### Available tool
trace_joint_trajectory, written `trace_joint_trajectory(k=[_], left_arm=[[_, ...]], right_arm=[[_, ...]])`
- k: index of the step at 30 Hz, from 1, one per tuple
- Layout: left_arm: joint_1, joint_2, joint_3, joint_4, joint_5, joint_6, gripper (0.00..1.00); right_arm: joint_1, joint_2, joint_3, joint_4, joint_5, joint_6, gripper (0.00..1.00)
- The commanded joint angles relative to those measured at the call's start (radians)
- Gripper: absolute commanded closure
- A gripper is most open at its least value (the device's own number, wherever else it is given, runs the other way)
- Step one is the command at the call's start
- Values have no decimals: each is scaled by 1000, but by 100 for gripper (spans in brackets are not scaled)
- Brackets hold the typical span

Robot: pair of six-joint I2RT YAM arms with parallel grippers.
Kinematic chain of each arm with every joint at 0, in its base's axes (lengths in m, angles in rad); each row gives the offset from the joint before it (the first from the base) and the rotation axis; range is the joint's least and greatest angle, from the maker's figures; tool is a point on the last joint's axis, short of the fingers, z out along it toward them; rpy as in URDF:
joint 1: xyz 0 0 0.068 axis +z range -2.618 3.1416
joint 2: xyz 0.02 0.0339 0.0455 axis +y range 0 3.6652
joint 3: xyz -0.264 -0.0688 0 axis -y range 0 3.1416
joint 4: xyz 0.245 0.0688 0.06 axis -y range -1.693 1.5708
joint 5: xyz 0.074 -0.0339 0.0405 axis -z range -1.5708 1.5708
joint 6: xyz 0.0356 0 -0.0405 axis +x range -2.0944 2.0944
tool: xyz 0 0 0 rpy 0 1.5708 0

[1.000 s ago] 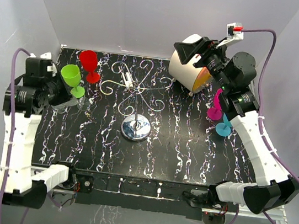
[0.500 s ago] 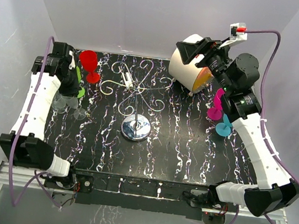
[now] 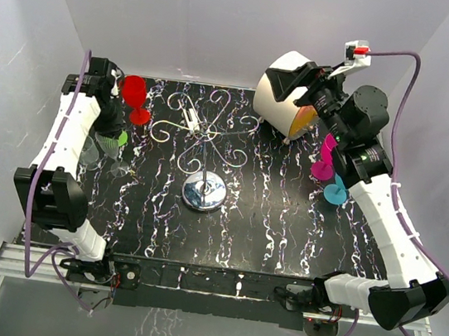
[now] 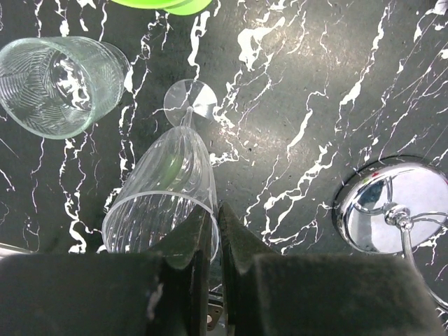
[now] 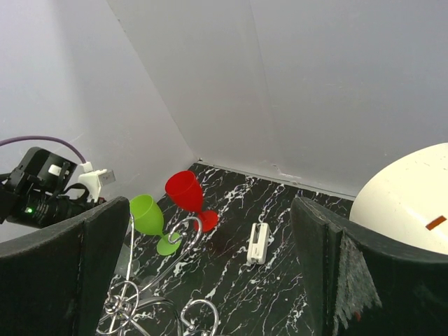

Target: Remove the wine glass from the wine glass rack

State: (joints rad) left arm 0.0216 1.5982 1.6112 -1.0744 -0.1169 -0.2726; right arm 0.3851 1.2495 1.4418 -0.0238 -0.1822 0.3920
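Note:
The wine glass rack, silver wire with curled arms [image 3: 205,128] and a shiny round base [image 3: 204,191], stands mid-table; its base shows in the left wrist view [image 4: 392,203] and its scrolls in the right wrist view [image 5: 162,241]. No glass hangs on it. A clear wine glass [image 4: 164,175] stands upright left of the rack. My left gripper [image 4: 215,210] is shut on its rim from above, one finger inside the bowl and one outside; it is at the table's left side [image 3: 114,137]. My right gripper [image 5: 203,224] is open and empty, held high at the back right [image 3: 291,84].
A clear tumbler [image 4: 59,84] and a green glass [image 5: 147,215] stand close to the held glass, a red glass [image 3: 134,97] behind them. A white clip [image 3: 192,115] lies by the rack. A white drum with orange face [image 3: 284,101], a magenta glass [image 3: 323,161] and a blue glass [image 3: 336,192] stand at the right.
My left arm has lowered its gripper, which covers most of the green glass. My right arm has hardly moved.

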Motion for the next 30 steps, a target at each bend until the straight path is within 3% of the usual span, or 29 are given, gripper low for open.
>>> trace_joint_trajectory(k=[1,5,19,26,30], left_arm=[[32,-1,35,3,-7,18,100],[46,3,31,10,16,18,99],[50,-37,149,-25,67,24,53],[50,-88,294,-33,146,40,34],[50,-139,346,27,274,45,26]], right_arm=[[1,-31,-13,65,-3,0,2],[2,-33,-16,68,-8,6,2],[12,-42,-7,10,22,21,2],[12,-56,12,-167,122,15,2],[12,-78,38,-321,200,-23,2]])
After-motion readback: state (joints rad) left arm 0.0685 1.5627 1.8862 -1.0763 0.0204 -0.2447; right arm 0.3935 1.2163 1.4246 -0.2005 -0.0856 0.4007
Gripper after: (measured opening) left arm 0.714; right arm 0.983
